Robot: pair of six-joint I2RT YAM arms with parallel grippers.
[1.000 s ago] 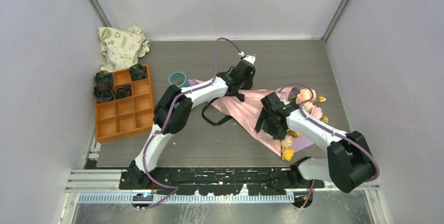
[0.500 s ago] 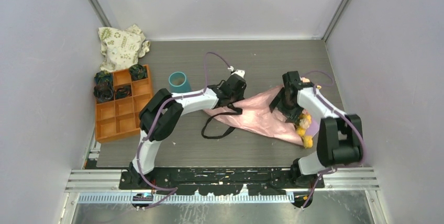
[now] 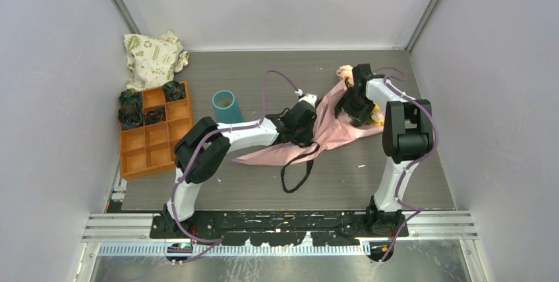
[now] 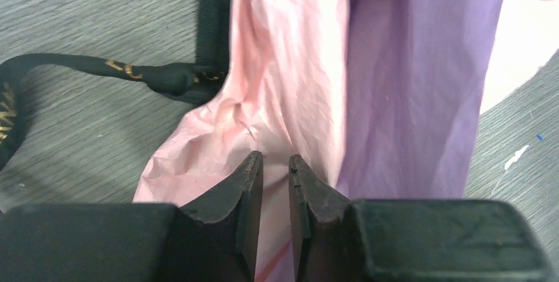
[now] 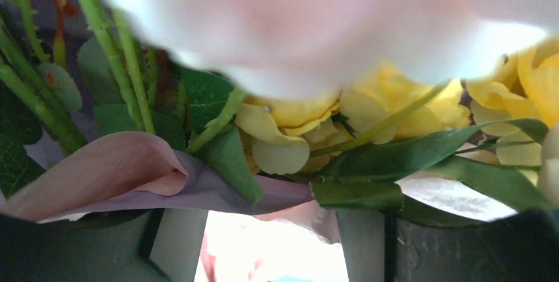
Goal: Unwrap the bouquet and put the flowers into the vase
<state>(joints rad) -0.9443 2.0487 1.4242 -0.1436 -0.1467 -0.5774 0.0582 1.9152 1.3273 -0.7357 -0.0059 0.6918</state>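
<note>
Flowers [image 5: 290, 130] are in the right claw [image 3: 354, 104], whose fingers stand wide around the green stems. I judge it is clamped on them, because the bunch has travelled with this claw. A flap of the paper [image 4: 296, 64] also lies across these fingers, so the stems are not yet bare. The left claw [image 4: 271, 163] has its fingers almost together, and a pink fold of the paper runs into the narrow gap. It seems to pinch the sheet, between the vase [image 3: 226, 105] and the flowers. In the last second the right arm has swung the bunch from a place far right of the vase and nearer to the robot to a place right of the vase and a little beyond it. The left claw came a little toward the robot and narrowed. As a result the paper is now creased and bunched between the two claws. The black ribbon [image 3: 296, 173] hangs loose onto the table [image 3: 409, 170], right of the vase and nearer to the robot, and binds nothing. For the task this means the unwrapping is well advanced but not finished. The vase stands upright, apart from everything, with no flower in it. In my judgement the claws must separate more until the sheet slides off the stems, and only then can the flowers go to the vase.
</note>
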